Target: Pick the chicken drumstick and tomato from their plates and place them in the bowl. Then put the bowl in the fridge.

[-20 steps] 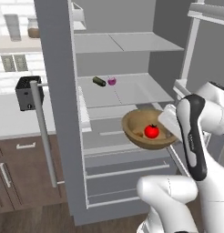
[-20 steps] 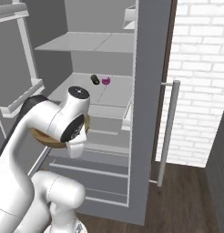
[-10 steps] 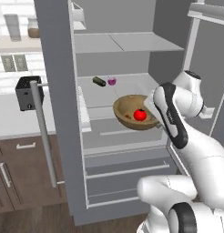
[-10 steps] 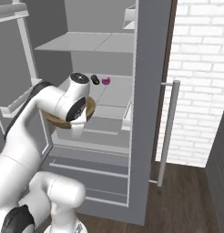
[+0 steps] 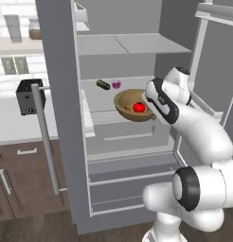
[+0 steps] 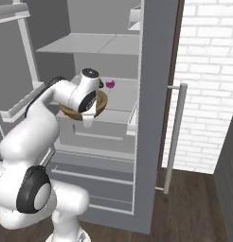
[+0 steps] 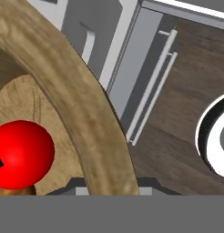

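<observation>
Grainy matt wooden bowl (image 7: 82, 113), glossy smooth tomato (image 7: 22, 154), matt grey fridge (image 5: 59, 118)

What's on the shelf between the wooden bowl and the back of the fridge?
In the left base view, a dark green item and a small purple thing sit behind the bowl.

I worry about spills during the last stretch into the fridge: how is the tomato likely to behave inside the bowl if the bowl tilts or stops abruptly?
The tomato is round and smooth, so it will probably roll freely across the bowl's curved floor. The bowl's thick, raised rim looks likely to contain it. It sits low in the bowl, so a spill seems unlikely unless the gripper tips the bowl steeply.
</observation>
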Robot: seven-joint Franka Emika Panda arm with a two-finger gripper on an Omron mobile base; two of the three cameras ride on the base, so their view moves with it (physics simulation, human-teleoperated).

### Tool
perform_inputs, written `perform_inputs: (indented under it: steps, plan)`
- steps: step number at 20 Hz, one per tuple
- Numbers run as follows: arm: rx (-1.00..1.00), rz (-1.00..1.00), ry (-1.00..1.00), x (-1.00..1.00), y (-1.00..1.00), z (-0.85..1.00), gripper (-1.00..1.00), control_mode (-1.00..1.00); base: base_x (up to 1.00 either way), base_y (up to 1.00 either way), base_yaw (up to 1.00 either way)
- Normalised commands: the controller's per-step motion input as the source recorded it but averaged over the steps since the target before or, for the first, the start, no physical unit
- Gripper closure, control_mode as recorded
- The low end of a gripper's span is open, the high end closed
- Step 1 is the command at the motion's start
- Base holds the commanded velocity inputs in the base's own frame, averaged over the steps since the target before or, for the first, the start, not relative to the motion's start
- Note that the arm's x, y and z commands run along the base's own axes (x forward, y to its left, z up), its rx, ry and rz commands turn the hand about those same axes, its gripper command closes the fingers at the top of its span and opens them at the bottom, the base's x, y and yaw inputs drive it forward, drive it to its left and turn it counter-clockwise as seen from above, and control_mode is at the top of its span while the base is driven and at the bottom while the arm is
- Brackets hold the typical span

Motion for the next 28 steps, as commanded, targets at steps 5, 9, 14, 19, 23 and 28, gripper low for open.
perform_inputs:
  steps: [5, 9, 14, 19, 23, 28]
  plan:
    - [0.00, -0.14, -0.01, 1.00, 0.00, -0.18, 1.00, -1.00, 0.00, 0.00, 0.00]
    - [0.00, -0.15, -0.04, 0.97, 0.00, -0.48, 1.00, -1.00, 0.00, 0.00, 0.00]
    - [0.00, -0.10, -0.01, 0.86, 0.00, -0.44, 1.00, -1.00, 0.00, 0.00, 0.00]
    - [0.00, -0.02, 0.00, 0.79, -0.01, -0.06, 1.00, -1.00, 0.00, 0.00, 0.00]
    - [0.00, -0.01, 0.00, 0.72, 0.00, -0.03, 1.00, -1.00, 0.00, 0.00, 0.00]
    - [0.00, -0.03, 0.00, 0.77, -0.03, -0.29, 1.00, -1.00, 0.00, 0.00, 0.00]
